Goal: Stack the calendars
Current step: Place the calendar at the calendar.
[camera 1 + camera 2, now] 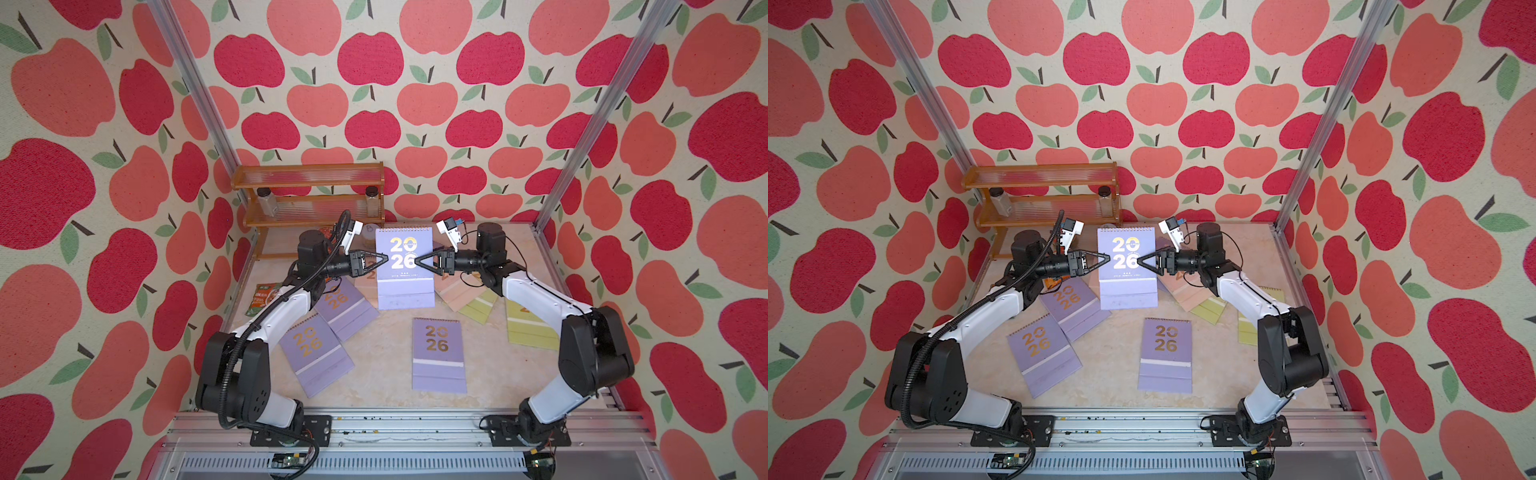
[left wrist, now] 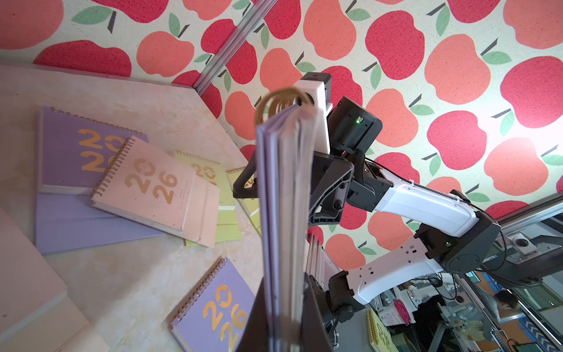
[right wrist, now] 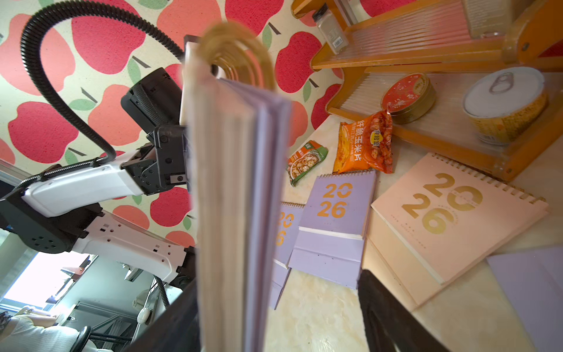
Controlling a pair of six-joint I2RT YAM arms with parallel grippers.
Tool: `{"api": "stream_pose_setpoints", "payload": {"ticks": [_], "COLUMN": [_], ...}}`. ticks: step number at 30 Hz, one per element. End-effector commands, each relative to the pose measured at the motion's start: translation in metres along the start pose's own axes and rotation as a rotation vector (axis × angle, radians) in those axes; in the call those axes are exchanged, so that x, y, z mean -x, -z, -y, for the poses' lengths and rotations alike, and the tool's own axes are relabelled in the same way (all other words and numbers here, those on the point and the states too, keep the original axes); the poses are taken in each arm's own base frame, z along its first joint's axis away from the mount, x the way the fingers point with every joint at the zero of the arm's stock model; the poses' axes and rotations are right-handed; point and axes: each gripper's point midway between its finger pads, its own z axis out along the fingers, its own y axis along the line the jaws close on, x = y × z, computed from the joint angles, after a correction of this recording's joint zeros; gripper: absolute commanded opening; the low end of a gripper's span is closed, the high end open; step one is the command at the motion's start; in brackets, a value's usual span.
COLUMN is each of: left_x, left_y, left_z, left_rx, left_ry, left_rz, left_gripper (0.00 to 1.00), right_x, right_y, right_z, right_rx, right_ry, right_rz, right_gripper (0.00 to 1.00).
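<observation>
**Held lilac calendar** (image 1: 403,286): clear of the table (image 1: 386,386), mid-back. Cover and gold "2026" face the front at a tilt, spiral edge at the top, and it looks the same in both top views (image 1: 1127,291).

**Left fingers** (image 1: 384,257): closed on its left edge. The left wrist view shows the pages edge-on, pinched.

**Right fingers** (image 1: 419,262): at its right edge, spread. In the right wrist view one finger (image 3: 374,298) stands apart from the pages. The other seems to lie against them, but it is blurred.

**Flat on the table**
- Front lilac calendar (image 1: 438,357), alone near front centre.
- Left lilac calendar (image 1: 316,353), overlapped at a corner by the tilted lilac calendar (image 1: 347,307), which lies partly under the left arm.
- Pale pink calendar (image 1: 457,293), just right of the held one.
- Yellow-green calendars (image 1: 528,332), beside it under the right arm.

**Further out**
- Green snack packet (image 1: 262,299) by the left wall.
- Orange snack packet (image 3: 365,143) near the rack.
- Wooden rack (image 1: 311,199) in the back-left corner, with two spice jars (image 1: 266,201) on its middle shelf.
- Red-lidded tin (image 3: 408,97) and pull-tab can (image 3: 505,100) on its bottom shelf.
</observation>
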Motion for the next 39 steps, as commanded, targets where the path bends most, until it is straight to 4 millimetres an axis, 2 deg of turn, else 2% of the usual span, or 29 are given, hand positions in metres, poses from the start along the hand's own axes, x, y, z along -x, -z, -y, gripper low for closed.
{"api": "stream_pose_setpoints", "payload": {"ticks": [1, 3, 5, 6, 7, 8, 11, 13, 16, 18, 20, 31, 34, 36, 39], "left_x": [0.016, 0.016, 0.017, 0.018, 0.02, 0.021, 0.027, 0.032, 0.038, 0.041, 0.041, 0.026, 0.018, 0.015, 0.011], "left_y": [0.001, 0.0, -0.001, -0.001, -0.001, -0.001, 0.0, 0.001, 0.002, 0.002, 0.001, -0.008, -0.012, -0.014, -0.014], "left_z": [0.029, 0.027, 0.026, 0.027, 0.027, 0.028, 0.032, 0.033, 0.034, 0.035, 0.036, 0.037, 0.038, 0.038, 0.04], "left_rx": [-0.06, -0.058, -0.054, -0.053, -0.052, -0.051, -0.047, -0.037, -0.04, -0.05, -0.057, -0.094, -0.111, -0.115, -0.118], "left_ry": [-0.101, -0.097, -0.097, -0.099, -0.103, -0.106, -0.126, -0.137, -0.146, -0.152, -0.153, -0.142, -0.137, -0.136, -0.138], "left_rz": [0.012, 0.011, 0.015, 0.019, 0.021, 0.021, 0.018, 0.021, 0.025, 0.027, 0.026, -0.013, -0.036, -0.048, -0.054], "left_gripper": [0.0, 0.0, 0.0, 0.03, 0.06, 0.09, 0.31, 0.52, 0.52, 0.47, 0.46, 0.45, 0.38, 0.28, 0.27], "right_x": [0.01, 0.009, 0.007, 0.005, 0.002, -0.002, -0.013, -0.018, -0.024, -0.027, -0.03, -0.024, -0.022, -0.021, -0.017], "right_y": [0.0, 0.0, 0.002, 0.003, 0.003, 0.003, 0.006, 0.008, 0.01, 0.013, 0.015, 0.015, 0.014, 0.014, 0.016], "right_z": [-0.025, -0.028, -0.029, -0.029, -0.029, -0.029, -0.031, -0.034, -0.037, -0.038, -0.038, -0.042, -0.041, -0.041, -0.039], "right_rx": [0.068, 0.082, 0.087, 0.085, 0.082, 0.079, 0.078, 0.08, 0.083, 0.077, 0.076, 0.119, 0.129, 0.135, 0.132], "right_ry": [0.041, 0.034, 0.022, 0.017, 0.005, -0.008, -0.028, -0.038, -0.054, -0.057, -0.064, -0.082, -0.088, -0.089, -0.092], "right_rz": [0.038, 0.049, 0.053, 0.051, 0.044, 0.034, 0.011, -0.004, -0.017, -0.014, -0.014, 0.02, 0.027, 0.034, 0.042], "right_gripper": [0.59, 0.33, 0.14, 0.02, 0.0, 0.0, 0.0, 0.0, 0.0, 0.0, 0.0, 0.0, 0.0, 0.0, 0.0]}}
